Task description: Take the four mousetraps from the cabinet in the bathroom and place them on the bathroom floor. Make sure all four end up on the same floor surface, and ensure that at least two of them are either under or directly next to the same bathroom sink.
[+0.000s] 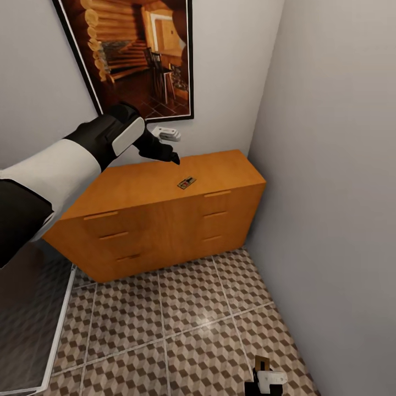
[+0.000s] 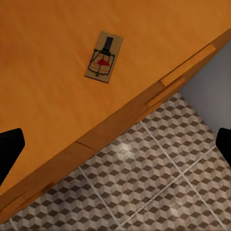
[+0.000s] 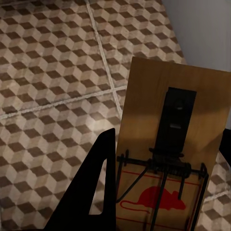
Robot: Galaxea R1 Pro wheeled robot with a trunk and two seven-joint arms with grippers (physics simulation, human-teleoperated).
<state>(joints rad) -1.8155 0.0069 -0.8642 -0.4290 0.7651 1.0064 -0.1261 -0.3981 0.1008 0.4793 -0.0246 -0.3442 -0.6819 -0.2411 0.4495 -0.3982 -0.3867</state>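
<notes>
One mousetrap (image 1: 187, 182) lies flat on the top of the orange-brown cabinet (image 1: 137, 187), near its front edge. My left gripper (image 1: 168, 155) hovers above the cabinet top, just behind and left of that trap. In the left wrist view the same mousetrap (image 2: 103, 57) lies ahead on the wood, and the dark fingertips (image 2: 9, 147) stand wide apart, so this gripper is open. My right gripper (image 1: 264, 377) hangs low over the bathroom floor (image 1: 181, 330), shut on a second mousetrap (image 3: 168, 159) with a red mouse print, held between its fingers (image 3: 89, 197).
A grey wall (image 1: 330, 192) closes the right side, right beside the cabinet's end. A large framed picture (image 1: 137, 55) hangs on the back wall above the cabinet. A white-framed panel (image 1: 33, 330) lies along the floor at the lower left.
</notes>
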